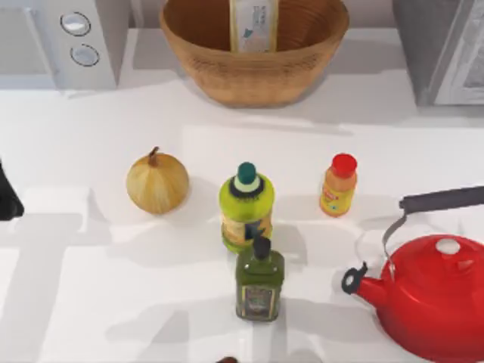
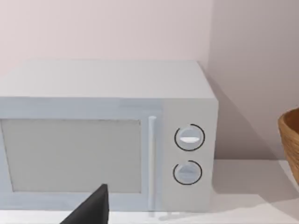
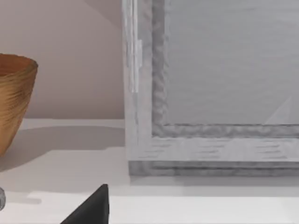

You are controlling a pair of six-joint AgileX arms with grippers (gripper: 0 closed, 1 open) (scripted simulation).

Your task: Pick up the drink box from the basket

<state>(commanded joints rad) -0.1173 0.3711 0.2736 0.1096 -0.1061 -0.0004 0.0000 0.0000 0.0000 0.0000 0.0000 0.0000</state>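
**Both arms parked, drink box waiting in the basket**

Dark finger tips sit closest to each wrist camera. My left gripper shows as one black wedge in front of a white microwave; from above, a dark piece of that arm sits at the table's left edge, well left of the basket. My right gripper shows as a similar wedge facing a grey appliance that stands right of the basket. I cannot tell whether either gripper's fingers are apart or together.

The basket sits at the back centre of the white table. The drink box stands upright inside it, against the far wall, label facing up toward the overhead camera.

In front of the basket, from left to right, are an onion, a yellow-green bottle and a small orange bottle. An olive-oil bottle stands further forward, and a red kettle sits forward and right.

Risks, as I judge them: a low reach could topple the upright bottles; a shallow entry could strike the basket rim and shove it; and a grip on the carton's flat sides may tip it against the wall before closing.
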